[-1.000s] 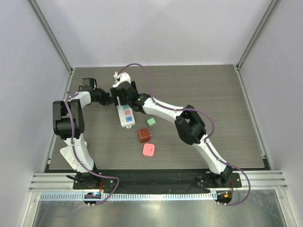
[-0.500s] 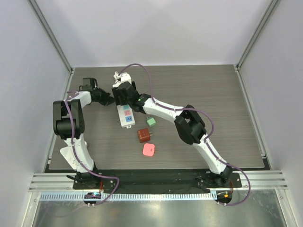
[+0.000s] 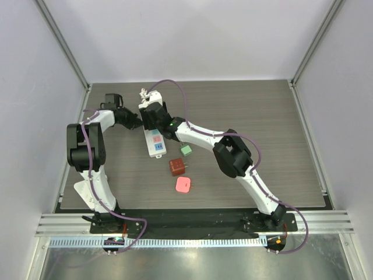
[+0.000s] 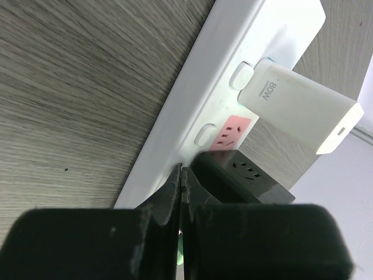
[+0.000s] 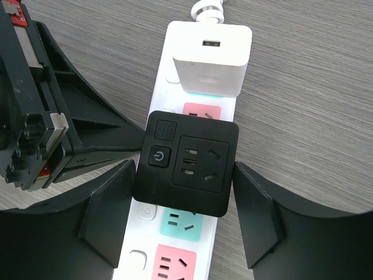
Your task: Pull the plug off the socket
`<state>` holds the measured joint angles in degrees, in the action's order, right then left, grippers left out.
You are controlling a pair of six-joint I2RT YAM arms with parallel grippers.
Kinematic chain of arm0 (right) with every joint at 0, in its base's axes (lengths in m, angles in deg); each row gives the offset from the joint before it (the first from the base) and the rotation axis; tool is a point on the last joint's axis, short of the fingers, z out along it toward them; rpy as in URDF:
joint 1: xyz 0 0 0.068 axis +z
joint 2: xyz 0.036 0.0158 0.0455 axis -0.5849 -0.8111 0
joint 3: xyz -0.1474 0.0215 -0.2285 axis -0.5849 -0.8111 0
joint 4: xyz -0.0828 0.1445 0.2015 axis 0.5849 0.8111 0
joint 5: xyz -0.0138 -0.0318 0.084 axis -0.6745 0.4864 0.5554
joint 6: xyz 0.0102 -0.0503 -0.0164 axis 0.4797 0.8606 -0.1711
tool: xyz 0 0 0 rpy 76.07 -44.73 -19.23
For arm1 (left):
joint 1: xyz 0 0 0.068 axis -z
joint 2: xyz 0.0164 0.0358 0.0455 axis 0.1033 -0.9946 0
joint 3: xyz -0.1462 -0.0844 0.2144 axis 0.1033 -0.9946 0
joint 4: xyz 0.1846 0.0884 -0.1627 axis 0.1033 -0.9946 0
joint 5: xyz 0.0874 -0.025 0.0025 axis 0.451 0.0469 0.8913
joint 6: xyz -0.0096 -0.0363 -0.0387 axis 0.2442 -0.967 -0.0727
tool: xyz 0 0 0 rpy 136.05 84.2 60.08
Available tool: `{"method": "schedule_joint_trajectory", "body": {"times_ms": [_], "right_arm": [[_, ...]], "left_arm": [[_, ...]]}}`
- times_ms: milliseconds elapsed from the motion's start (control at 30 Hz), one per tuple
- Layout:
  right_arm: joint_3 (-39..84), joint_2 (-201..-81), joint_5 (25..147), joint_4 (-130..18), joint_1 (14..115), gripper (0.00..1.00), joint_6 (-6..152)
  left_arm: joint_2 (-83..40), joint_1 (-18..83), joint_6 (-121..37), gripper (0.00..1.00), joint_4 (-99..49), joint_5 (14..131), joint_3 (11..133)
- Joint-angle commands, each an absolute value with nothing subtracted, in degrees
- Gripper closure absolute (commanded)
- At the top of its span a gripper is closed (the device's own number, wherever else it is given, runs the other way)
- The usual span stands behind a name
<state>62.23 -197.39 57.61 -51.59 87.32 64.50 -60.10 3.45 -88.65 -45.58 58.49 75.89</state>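
The socket [image 3: 155,142] is a long white strip lying on the table, left of centre. A black plug [image 5: 186,166] with a power button sits in it, just below a white charger [image 5: 213,58]. My right gripper [image 5: 183,168] straddles the black plug from above, one finger against each side. My left gripper [image 4: 182,175] is shut with nothing in it, its tips on the socket's [image 4: 192,105] left edge beside the plug [image 4: 245,175]. In the top view both gripper heads meet over the strip's far end and hide the plug.
Three loose adapter blocks lie on the table right of the strip's near end: green [image 3: 186,150], brown-red [image 3: 176,167] and pink [image 3: 183,185]. The strip's short cord stub [image 3: 143,93] curls at its far end. Grey walls stand close on both sides.
My right gripper's fingers have come together onto the black plug. The left gripper's tips have not moved, still on the strip. The strip has stayed in place.
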Motion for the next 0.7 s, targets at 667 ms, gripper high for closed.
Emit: {"method": "schedule_joint_trajectory", "body": {"times_ms": [667], "right_arm": [[65.7, -200.9, 54.0, -54.4, 88.7, 0.28, 63.5]], "left_arm": [[-63.0, 4.4, -86.2, 1.0, -53.4, 64.6, 76.6]]}}
